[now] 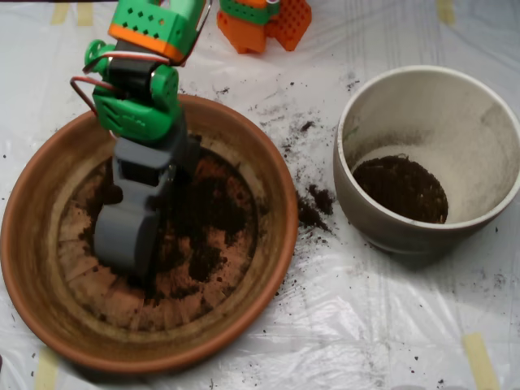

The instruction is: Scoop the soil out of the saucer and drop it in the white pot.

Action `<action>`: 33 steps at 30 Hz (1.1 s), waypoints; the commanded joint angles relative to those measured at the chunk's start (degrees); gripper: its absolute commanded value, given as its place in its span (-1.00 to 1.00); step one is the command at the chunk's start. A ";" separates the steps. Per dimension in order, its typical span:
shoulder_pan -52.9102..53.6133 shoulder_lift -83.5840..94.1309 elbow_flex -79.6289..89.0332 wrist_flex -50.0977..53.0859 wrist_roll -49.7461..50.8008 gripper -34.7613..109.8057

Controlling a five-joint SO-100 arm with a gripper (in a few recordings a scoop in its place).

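Left: terracotta saucer [32,244], soil [207,219] scattered thinly over its ridged base. Within it: my grey scoop [130,231], lowered onto the dish floor among the soil; whether my jaws are apart or together I cannot tell. Centre: spilled crumbs [313,207] on the plastic sheet [366,325], between dish and pot. Right: white pot [382,219], a dark layer of soil at its bottom. Top: orange part [264,24].

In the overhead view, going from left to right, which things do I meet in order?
Saucer with the scoop over the soil inside it → spilled soil on the plastic sheet → white pot, some soil at its bottom.
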 commanded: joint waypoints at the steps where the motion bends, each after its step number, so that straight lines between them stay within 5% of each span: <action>1: 0.09 -4.92 -10.90 3.78 -1.23 0.20; 22: 0.00 -19.42 -30.76 18.46 -9.14 0.00; 33: -0.53 -6.50 -12.48 2.72 -10.20 -0.22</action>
